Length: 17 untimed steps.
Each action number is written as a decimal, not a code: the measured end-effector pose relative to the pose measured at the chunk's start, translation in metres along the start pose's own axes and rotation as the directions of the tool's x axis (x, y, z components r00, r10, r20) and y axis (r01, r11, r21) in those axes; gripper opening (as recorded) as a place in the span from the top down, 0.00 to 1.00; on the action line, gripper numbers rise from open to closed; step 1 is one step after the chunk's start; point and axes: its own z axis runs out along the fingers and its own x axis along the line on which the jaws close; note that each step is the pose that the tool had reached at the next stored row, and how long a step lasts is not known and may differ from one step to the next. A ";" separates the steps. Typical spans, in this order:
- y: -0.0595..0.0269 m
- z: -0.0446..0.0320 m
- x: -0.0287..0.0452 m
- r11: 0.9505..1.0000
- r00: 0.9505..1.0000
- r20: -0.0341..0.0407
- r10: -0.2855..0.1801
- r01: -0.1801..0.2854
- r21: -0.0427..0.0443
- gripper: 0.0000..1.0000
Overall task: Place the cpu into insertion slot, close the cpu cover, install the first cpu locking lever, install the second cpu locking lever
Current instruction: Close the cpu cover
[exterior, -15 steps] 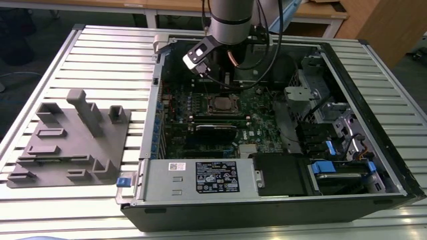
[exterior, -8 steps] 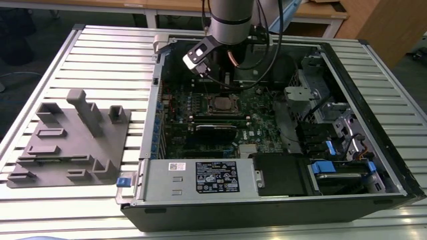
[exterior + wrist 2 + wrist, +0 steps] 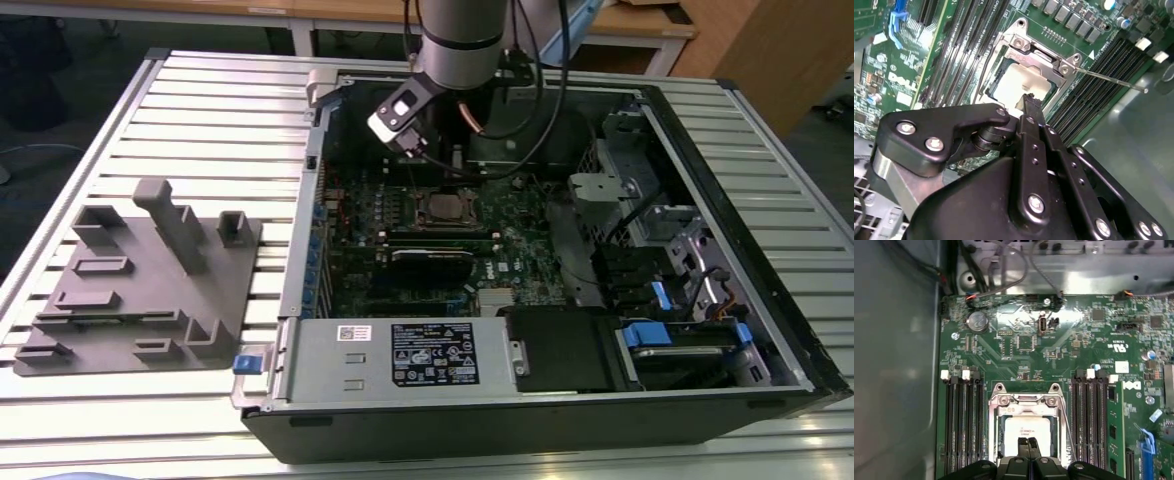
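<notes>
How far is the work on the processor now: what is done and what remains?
Done: the cpu lies in the insertion slot. In hand: the hand, shut, sits right over it. Left: one locking lever juts out free to the side, so it looks unlatched. Whether the cpu cover is fully down I cannot tell.

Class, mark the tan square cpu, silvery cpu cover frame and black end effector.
tan square cpu [image 3: 1018,426]: first wrist view, metal top.
silvery cpu cover frame [image 3: 1024,400]: first wrist view, frame bar.
black end effector [image 3: 1027,441]: first wrist view, between fingertips.
</notes>
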 end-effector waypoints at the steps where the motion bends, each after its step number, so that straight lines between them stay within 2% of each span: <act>1: 0.0000 0.0001 0.0000 1.000 1.000 -0.001 -0.014 0.014 0.000 0.89; 5: 0.0000 0.0005 0.0000 0.997 0.997 -0.005 -0.083 0.083 0.002 0.89; 9: -0.0001 0.0011 0.0000 0.988 0.988 -0.010 -0.154 0.154 0.002 0.89; 13: -0.0001 0.0018 0.0000 0.974 0.974 -0.015 -0.225 0.226 0.003 0.89; 17: -0.0002 0.0024 -0.0001 0.955 0.955 -0.020 -0.296 0.296 0.003 0.89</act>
